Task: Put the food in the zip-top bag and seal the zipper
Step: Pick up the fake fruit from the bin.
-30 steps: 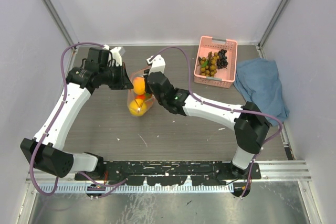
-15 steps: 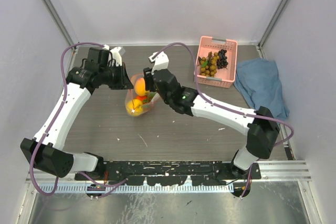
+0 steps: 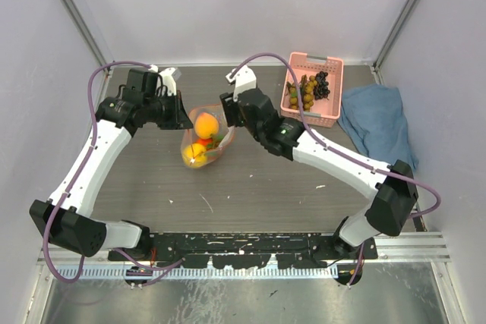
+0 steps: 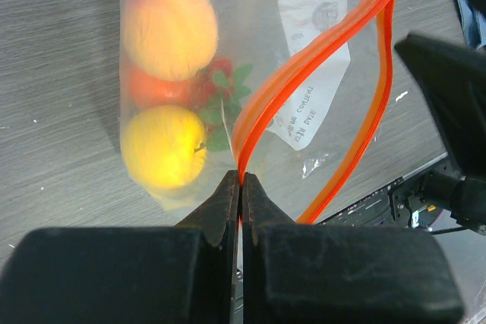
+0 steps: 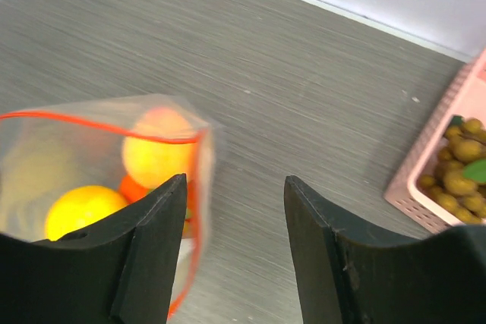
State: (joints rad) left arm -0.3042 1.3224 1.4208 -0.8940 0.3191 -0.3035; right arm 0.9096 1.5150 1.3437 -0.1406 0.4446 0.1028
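The clear zip-top bag (image 3: 202, 140) hangs just over the table with its mouth partly open. Inside are a peach-coloured fruit (image 4: 168, 24), a yellow one (image 4: 163, 148) and an orange-red one with a green top (image 4: 156, 89). My left gripper (image 4: 241, 181) is shut on the orange-red zipper (image 4: 266, 111) at the bag's left edge. My right gripper (image 3: 225, 111) is open just right of the bag, holding nothing; in its wrist view the bag (image 5: 91, 149) sits beside its left finger. The grape bunch (image 3: 301, 97) and dark berries (image 3: 322, 84) lie in the basket.
A pink basket (image 3: 312, 116) stands at the back right of the table, also at the right edge of the right wrist view as the basket (image 5: 437, 180). A blue cloth (image 3: 377, 123) lies right of it. White walls enclose the table on three sides.
My right gripper has opened and drawn back up and to the right, away from the bag's mouth. The bag swung slightly left. The left gripper kept its hold and place.
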